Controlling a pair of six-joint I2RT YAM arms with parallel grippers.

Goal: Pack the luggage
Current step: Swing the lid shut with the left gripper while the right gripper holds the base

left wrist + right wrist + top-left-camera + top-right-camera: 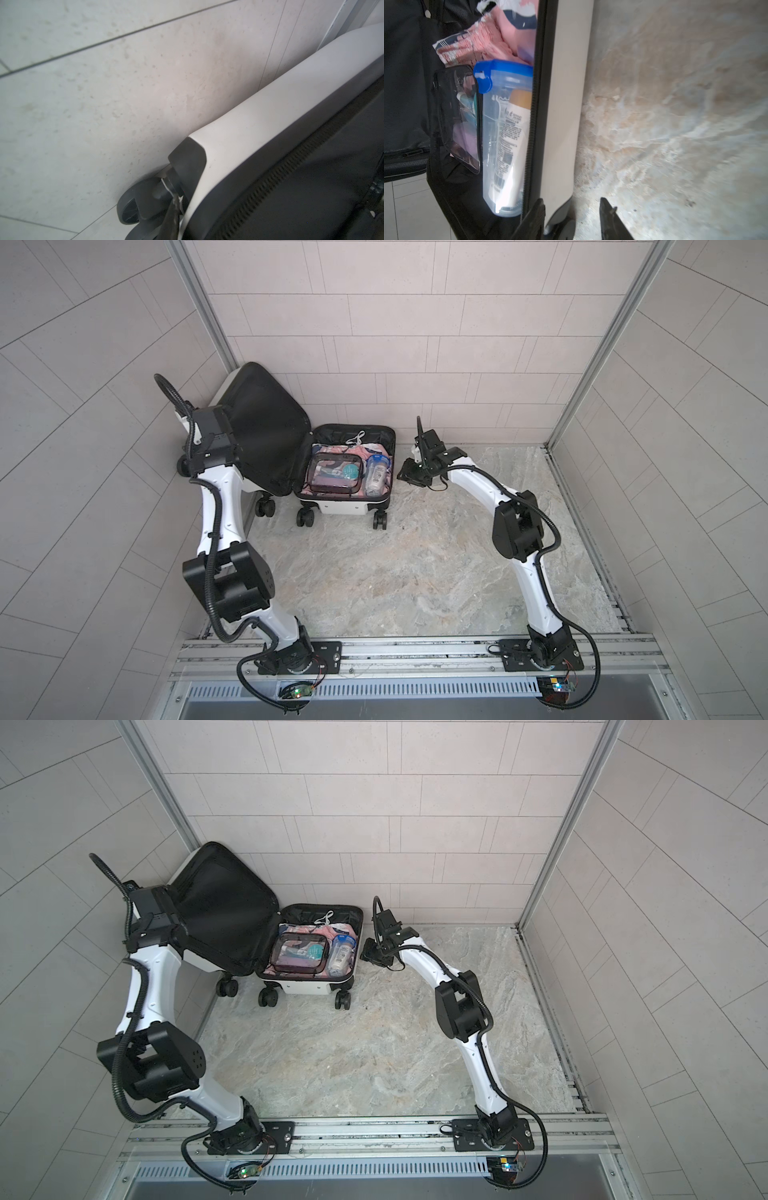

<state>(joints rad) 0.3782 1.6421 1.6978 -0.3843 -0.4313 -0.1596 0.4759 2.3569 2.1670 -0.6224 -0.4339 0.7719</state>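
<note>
"Two arms, one case. Where does the luggage [332, 506] lie, and what could go wrong?"

"The luggage lies open on its back on the marbled surface [415, 572]. The back wall [415, 364] is just behind it, and a side wall [104, 406] is just beside its raised lid [266, 435]. Packed in the base are pink clothing [368, 450] and a clear pouch [332, 475]. A clear blue-topped container [506, 135] lies against the wall farthest from the lid. My main worry is that if the lid comes down now, it could trap the finger that sits inside the base. A sideways push could also slide the luggage away. The tilted lid could slip and drop too."

"How do the grippers stand?"

"The right gripper [570, 200] is at the luggage's side farthest from the lid, near a wheel. Its jaws are partly open and straddle the base's side wall. One finger is inside by the zipper trim [529, 145], just beside the container. The other is outside, with a gap to the white shell. It grips nothing yet. The left gripper [226, 450] is at the lid's outer edge. One finger [172, 218] shows along the lid's white shell near a wheel. The other finger is not clear, so I cannot tell whether the gripper is clamped on the lid."
</note>
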